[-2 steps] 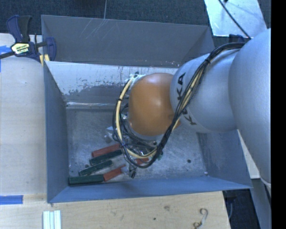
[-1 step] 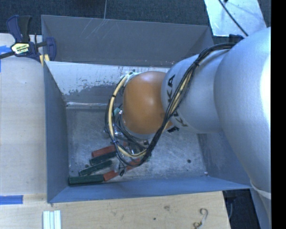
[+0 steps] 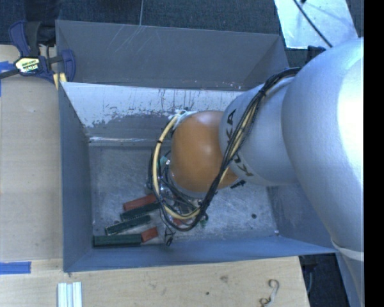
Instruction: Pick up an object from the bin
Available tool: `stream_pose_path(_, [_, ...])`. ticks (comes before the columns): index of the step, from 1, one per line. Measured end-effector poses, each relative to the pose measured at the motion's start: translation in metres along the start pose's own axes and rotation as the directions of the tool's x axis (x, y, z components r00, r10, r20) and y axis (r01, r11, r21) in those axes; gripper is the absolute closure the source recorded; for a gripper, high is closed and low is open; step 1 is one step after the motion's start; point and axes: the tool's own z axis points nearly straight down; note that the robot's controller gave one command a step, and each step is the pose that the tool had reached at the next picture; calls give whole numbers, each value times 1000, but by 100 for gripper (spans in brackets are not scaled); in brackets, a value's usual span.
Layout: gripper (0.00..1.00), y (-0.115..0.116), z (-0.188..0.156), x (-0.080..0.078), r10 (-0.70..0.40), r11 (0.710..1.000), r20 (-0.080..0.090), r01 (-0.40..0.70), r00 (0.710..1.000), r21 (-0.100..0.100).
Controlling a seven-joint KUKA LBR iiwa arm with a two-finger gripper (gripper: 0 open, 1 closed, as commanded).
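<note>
Lying low-left on the bin (image 3: pixel 73 171) floor, a red-brown stick (image 3: pixel 139 203) and dark green sticks (image 3: pixel 133 217) are sitting just beside the pincer (image 3: pixel 171 224). Probably light, stiff and thin, so best gripping mid-length across the width. Pincer state: cannot tell, cables are hiding it.

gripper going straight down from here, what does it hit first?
Likely the red-ended dark green marker by the front wall, right under the gripper; depth unclear, maybe bare bin floor.
</note>
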Motion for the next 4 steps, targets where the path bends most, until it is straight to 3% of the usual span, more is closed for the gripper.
stream_pose_path(1, [0,35,0,-1,-191,981,4,191,981,-1])
stream_pose_path(2, [100,34,-3,-2,-187,982,5,187,982,-1])
stream_pose_path(4, [100,35,-23,-5,-182,983,7,182,983,0])
